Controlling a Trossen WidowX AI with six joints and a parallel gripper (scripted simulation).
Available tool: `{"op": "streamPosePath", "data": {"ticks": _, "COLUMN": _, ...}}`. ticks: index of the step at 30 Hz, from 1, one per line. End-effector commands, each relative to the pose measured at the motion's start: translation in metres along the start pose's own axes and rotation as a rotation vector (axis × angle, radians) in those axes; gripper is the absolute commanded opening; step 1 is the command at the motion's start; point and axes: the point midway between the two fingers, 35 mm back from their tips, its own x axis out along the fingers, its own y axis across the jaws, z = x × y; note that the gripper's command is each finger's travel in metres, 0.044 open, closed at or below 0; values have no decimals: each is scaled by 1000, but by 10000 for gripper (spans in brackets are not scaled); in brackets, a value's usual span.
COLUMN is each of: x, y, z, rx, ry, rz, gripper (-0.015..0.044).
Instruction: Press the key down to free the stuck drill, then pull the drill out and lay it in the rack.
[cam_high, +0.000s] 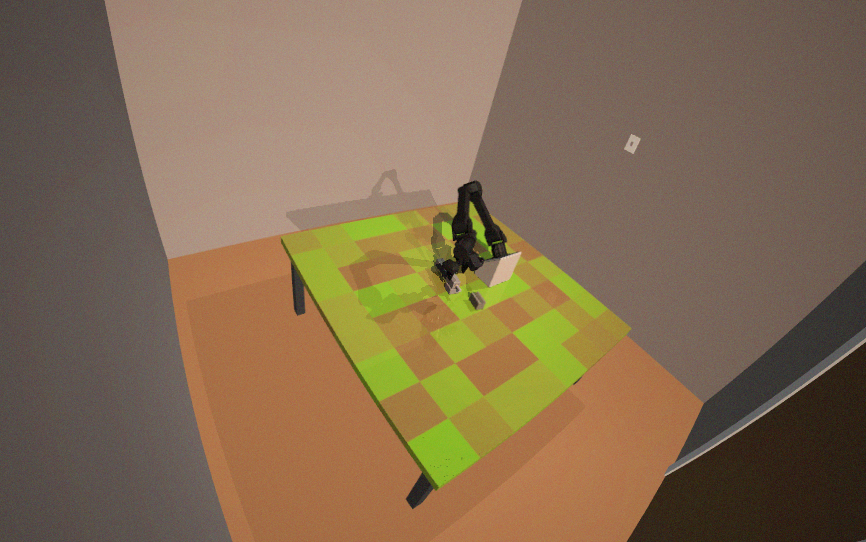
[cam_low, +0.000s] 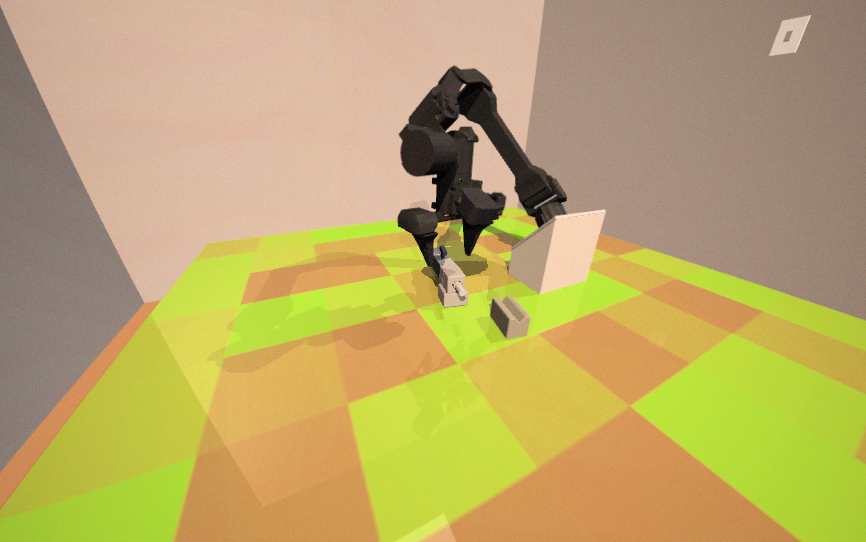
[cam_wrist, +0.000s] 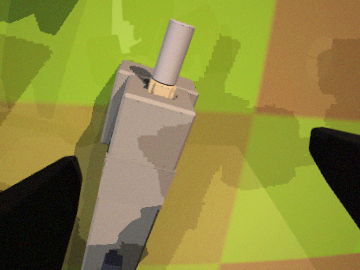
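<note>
A grey block housing lies on the checkered table. A grey cylindrical drill sticks out of its front end through a tan collar. A small dark blue key sits in a slot on top near the rear end. My gripper is open and empty, fingers spread wide, low over the rear part of the housing, one finger on each side. The grey rack with a groove stands to the right of the housing.
A white upright panel stands behind the rack, next to the arm's base. The table edge runs along the left front.
</note>
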Motion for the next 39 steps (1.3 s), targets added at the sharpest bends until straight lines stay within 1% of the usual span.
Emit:
{"op": "streamPosePath", "data": {"ticks": 1, "x": 32, "y": -5, "z": 48, "rx": 409, "ry": 2, "rz": 18, "gripper": 440}}
{"op": "streamPosePath", "data": {"ticks": 20, "x": 33, "y": -5, "z": 48, "rx": 408, "ry": 2, "rz": 18, "gripper": 440}}
{"op": "streamPosePath", "data": {"ticks": 39, "x": 61, "y": -3, "z": 41, "rx": 408, "ry": 2, "rz": 17, "gripper": 440}}
